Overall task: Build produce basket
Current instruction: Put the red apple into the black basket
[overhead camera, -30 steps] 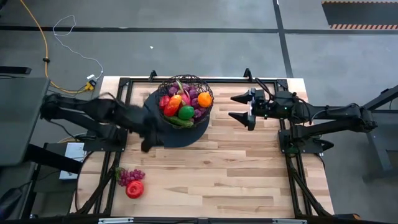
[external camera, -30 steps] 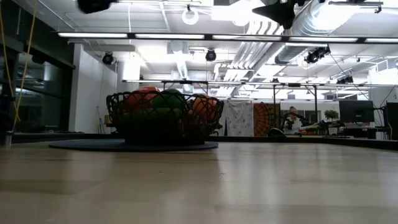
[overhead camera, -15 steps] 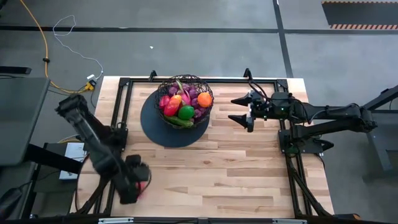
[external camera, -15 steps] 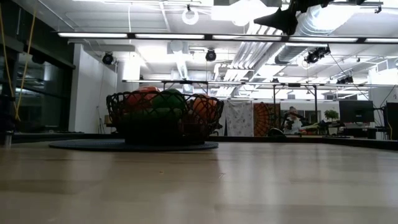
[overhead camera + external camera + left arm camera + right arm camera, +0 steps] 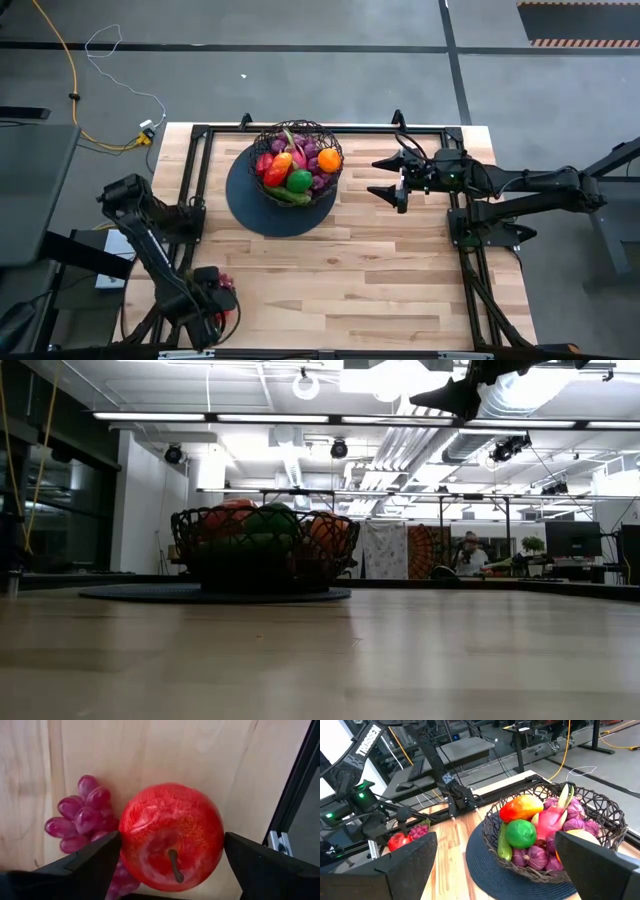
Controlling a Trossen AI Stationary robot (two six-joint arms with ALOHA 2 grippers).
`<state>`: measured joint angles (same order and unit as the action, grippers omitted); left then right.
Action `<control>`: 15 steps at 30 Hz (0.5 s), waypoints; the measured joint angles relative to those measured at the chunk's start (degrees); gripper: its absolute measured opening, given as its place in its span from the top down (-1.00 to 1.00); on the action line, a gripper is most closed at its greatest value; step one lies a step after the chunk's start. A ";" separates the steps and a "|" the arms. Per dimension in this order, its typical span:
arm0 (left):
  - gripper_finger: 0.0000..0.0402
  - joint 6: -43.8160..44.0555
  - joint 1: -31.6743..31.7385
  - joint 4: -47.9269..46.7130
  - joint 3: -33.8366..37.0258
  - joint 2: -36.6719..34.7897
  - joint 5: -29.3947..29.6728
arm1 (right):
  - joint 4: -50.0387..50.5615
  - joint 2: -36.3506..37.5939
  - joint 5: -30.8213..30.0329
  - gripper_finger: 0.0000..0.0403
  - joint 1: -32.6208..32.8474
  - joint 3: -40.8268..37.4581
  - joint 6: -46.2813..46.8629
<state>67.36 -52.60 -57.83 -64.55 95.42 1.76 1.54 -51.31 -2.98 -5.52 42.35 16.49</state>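
Observation:
A red apple (image 5: 172,837) and a bunch of purple grapes (image 5: 82,822) lie on the wooden table near its near left corner. My left gripper (image 5: 172,862) points down over the apple, open, with one finger on each side of it. In the high view this gripper (image 5: 213,300) covers most of the apple. The black wire basket (image 5: 297,160) stands on a dark round mat (image 5: 270,210) at the far middle, filled with colourful produce. My right gripper (image 5: 385,175) hangs open above the table, to the right of the basket. My left gripper has its fingertips (image 5: 107,852) over the apple's two sides (image 5: 127,845), coming from above. Whether they touch the apple I cannot tell. The apple lies on the table with its stem toward the camera.
Black frame rails (image 5: 190,215) run along the table's left and right edges, and one rail (image 5: 295,795) passes close beside the apple. Bare wood stretches between the mat and the near edge (image 5: 350,290). A person (image 5: 468,552) sits far off in the room behind.
My left gripper has swung from beside the basket toward the table's near left corner and come down, tipping until it points straight down over the apple. Its fingers have stayed open. The apple and grapes have not moved.

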 joint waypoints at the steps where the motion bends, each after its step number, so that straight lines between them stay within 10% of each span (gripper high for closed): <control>1: -0.69 -0.01 0.00 0.05 -0.08 0.48 0.13 | 0.01 0.00 0.00 -0.94 0.00 0.00 0.00; 15: -0.69 -0.04 0.48 0.32 -0.11 2.28 0.43 | 0.02 0.00 -0.02 -0.95 0.00 0.00 0.15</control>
<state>67.32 -52.12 -57.51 -64.66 97.70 2.19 1.56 -51.31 -3.01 -5.52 42.35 16.64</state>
